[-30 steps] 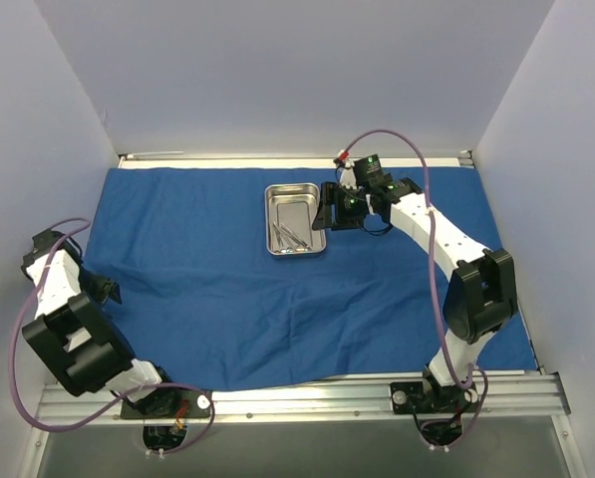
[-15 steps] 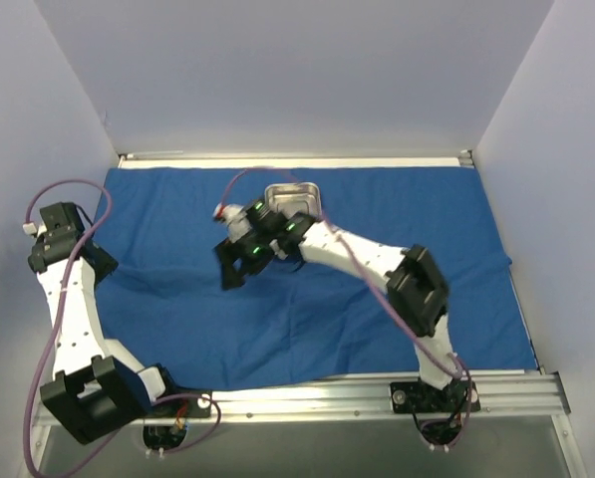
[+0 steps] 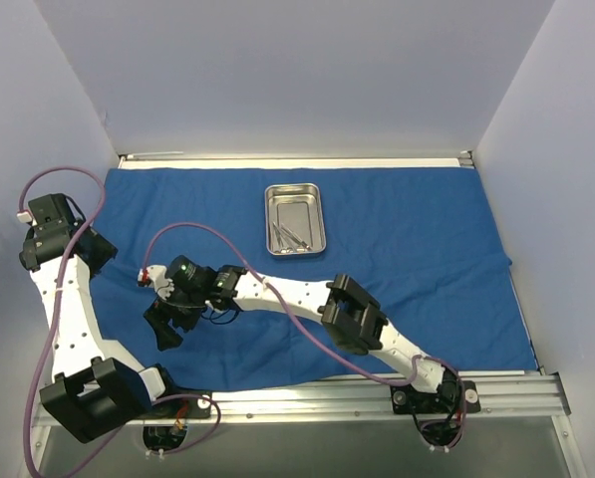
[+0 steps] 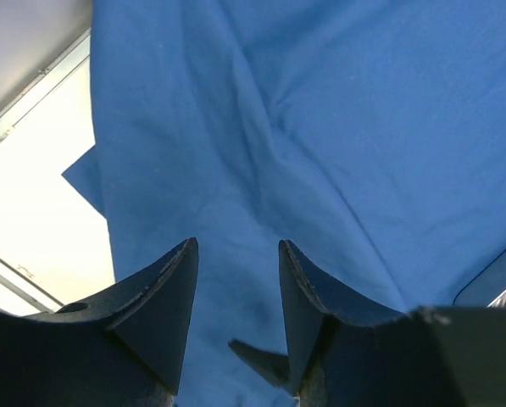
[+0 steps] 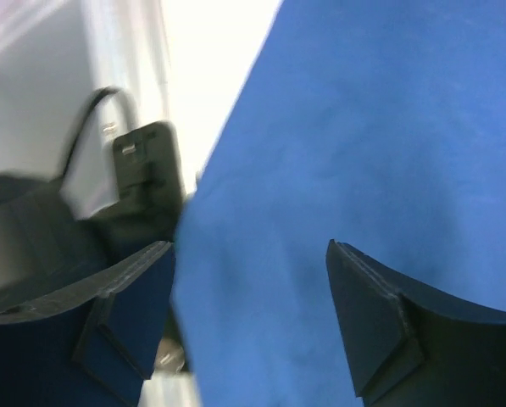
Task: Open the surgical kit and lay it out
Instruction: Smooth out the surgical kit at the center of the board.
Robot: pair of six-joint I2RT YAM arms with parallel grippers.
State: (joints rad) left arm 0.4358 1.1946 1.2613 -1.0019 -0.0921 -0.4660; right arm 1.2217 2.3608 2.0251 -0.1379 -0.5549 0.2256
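Observation:
The surgical kit's royal-blue cloth lies spread flat over most of the table. On it at the back middle sits the steel tray, with thin silver instruments inside. My right arm stretches across to the front left. Its gripper is open, low over the cloth's front-left edge, holding nothing. My left gripper hangs open above the cloth's left side, close to the edge, also holding nothing.
Pale walls close in the left, back and right. A metal rail runs along the front with both arm bases. A strip of bare pale table shows left of the cloth. The left arm's base stands close to my right gripper.
The right arm has swept from beside the tray across to the cloth's front-left edge, its jaws opening wider. The left arm has risen and swung toward the back left.

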